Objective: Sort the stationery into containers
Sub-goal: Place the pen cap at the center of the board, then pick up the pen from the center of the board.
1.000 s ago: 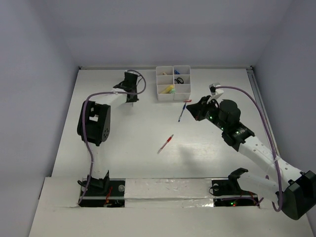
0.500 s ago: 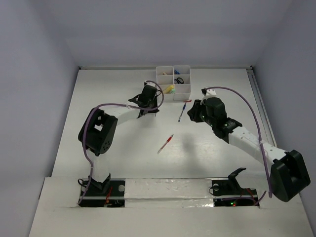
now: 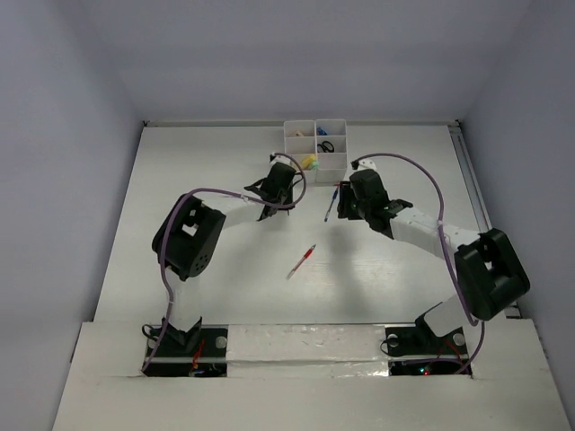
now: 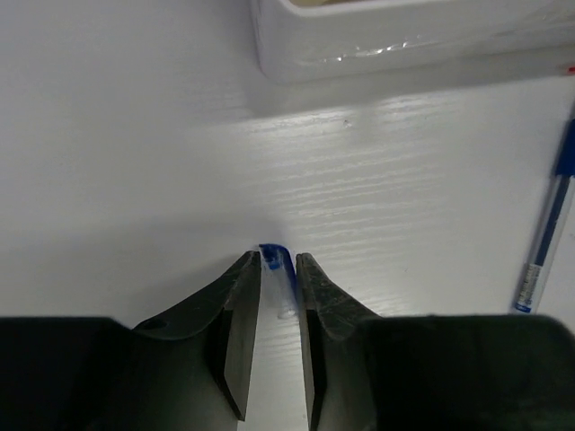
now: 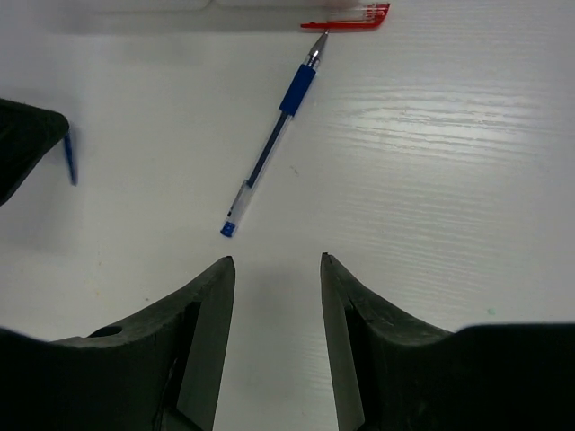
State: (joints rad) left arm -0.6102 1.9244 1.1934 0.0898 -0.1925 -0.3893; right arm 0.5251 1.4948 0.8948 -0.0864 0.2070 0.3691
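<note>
White tabletop (image 3: 180,153), pale grey walls (image 3: 287,63)

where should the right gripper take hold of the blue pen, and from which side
Take the blue pen at mid-barrel, just behind its blue grip sleeve, from straight above with the jaws turned across its diagonal length. It lies flat on the table with bare surface either side there, while its tip nearly touches the red cap. The right gripper is open.

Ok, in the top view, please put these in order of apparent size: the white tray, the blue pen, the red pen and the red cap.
1. White tray, clearly the largest.
2. Red pen and blue pen: they look about alike in length, so I do not rank them.
3. Red cap, the smallest.
</note>
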